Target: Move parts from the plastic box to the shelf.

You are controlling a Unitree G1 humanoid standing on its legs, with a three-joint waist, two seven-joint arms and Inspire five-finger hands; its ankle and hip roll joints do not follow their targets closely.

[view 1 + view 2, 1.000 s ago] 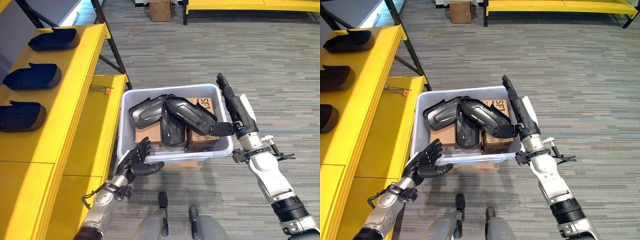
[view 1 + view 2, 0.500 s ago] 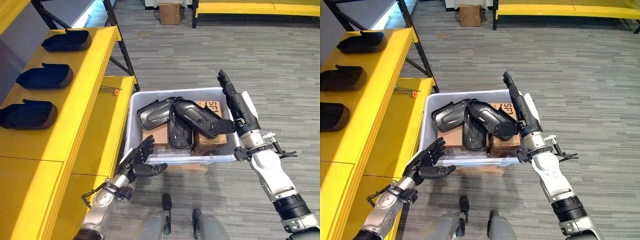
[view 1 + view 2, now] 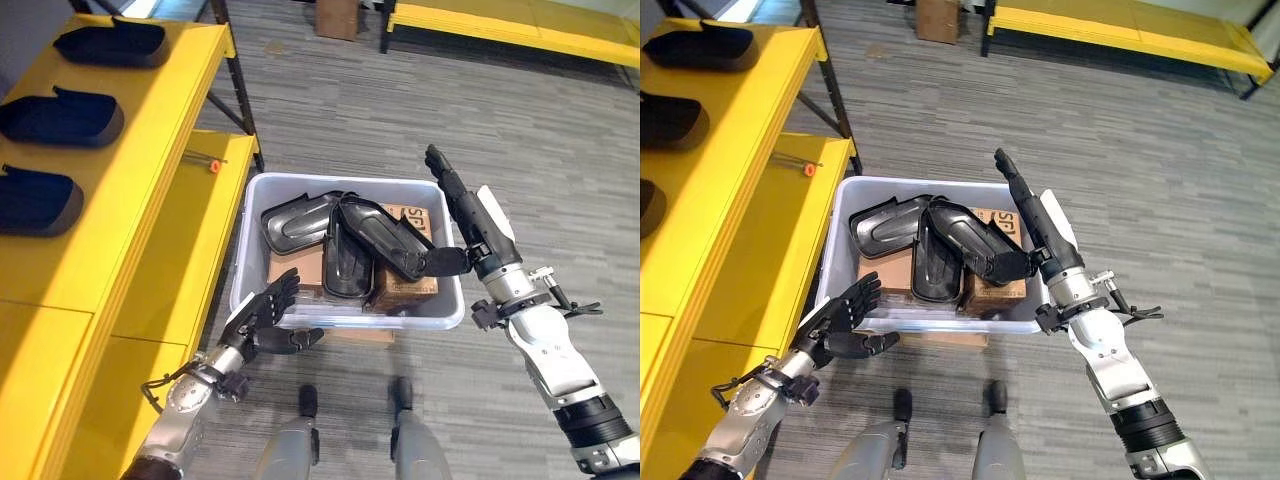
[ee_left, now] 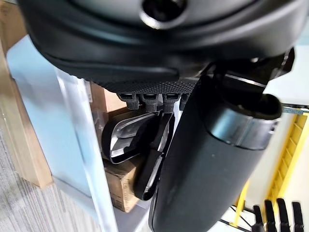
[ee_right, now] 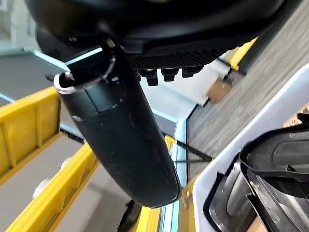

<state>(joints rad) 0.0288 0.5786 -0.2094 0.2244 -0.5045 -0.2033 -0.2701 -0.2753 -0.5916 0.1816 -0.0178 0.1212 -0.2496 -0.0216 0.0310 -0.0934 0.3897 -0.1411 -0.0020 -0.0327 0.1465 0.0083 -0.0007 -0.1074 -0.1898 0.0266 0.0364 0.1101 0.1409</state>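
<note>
On a grey striped carpet, the white plastic box (image 3: 345,305) holds black moulded plastic parts (image 3: 378,232) on cardboard cartons. The yellow metal shelf (image 3: 150,150) stands at nine o'clock. Right hand (image 3: 462,215), fingers straight, thumb above a part, probably to grip it. Left hand (image 3: 262,318) is spread beside the box's near wall, likely for steadying it.

We count three black parts in the plastic box (image 3: 252,268) at the centre of the frame: one (image 3: 295,220) at the left, one (image 3: 347,262) in the middle, and one (image 3: 385,238) lying across toward the right. Beneath them we see two cardboard boxes, one (image 3: 292,270) at the left and one (image 3: 410,285) at the right. On the yellow shelf (image 3: 150,170) at the upper left we count three more dark parts: (image 3: 110,42), (image 3: 62,115) and (image 3: 35,200). One small orange-tipped tool (image 3: 203,161) lies on the lower board.
</note>
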